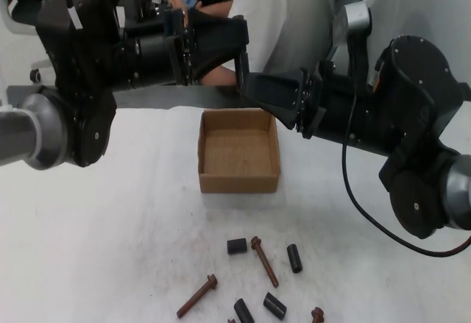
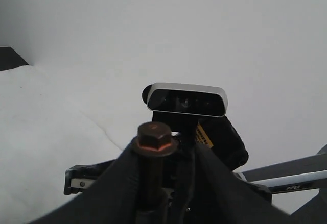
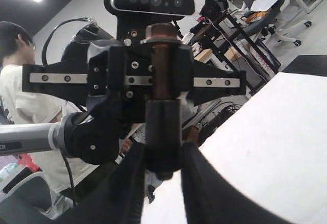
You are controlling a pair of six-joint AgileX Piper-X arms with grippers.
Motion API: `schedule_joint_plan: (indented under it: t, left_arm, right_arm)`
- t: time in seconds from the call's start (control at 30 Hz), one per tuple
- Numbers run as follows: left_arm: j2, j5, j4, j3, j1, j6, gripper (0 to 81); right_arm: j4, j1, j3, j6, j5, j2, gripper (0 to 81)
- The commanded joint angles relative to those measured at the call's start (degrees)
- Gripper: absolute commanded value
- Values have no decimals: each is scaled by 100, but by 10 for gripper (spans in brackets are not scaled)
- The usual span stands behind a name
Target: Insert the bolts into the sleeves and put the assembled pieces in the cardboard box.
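Observation:
Above the far side of the open cardboard box [image 1: 239, 184] my two grippers meet tip to tip. My left gripper [image 1: 241, 57] [image 2: 153, 170] is shut on a rusty bolt [image 2: 155, 141], just below its hex head. My right gripper [image 1: 247, 87] [image 3: 162, 155] is shut on a black sleeve [image 3: 163, 132]. The bolt [image 3: 162, 66] stands in line with the sleeve, its shaft running into the sleeve's end. The left gripper's fingers [image 3: 116, 76] flank the bolt near its head.
On the white bench in front of the box lie loose bolts [image 1: 263, 260] [image 1: 197, 296] [image 1: 317, 313] and several black sleeves [image 1: 236, 246] [image 1: 294, 257] [image 1: 274, 305]. Bare bench stretches to the left and right of the box.

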Motion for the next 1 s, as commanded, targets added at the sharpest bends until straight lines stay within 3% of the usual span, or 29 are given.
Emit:
schedule_joint_plan:
  t: [0.0,0.53,0.97]
  left_arm:
    - [-85,324,-53,-14,-15,-48,340]
    - [-85,446,-53,-14,-1,-69,340]
    - [-85,446,-53,-14,-1,-111,340]
  right_arm:
    - [-101,-59,-73,-12,255,-55,8]
    - [-121,-59,-73,-12,217,-55,8]
    - [-127,-59,-73,-856,204,-55,8]
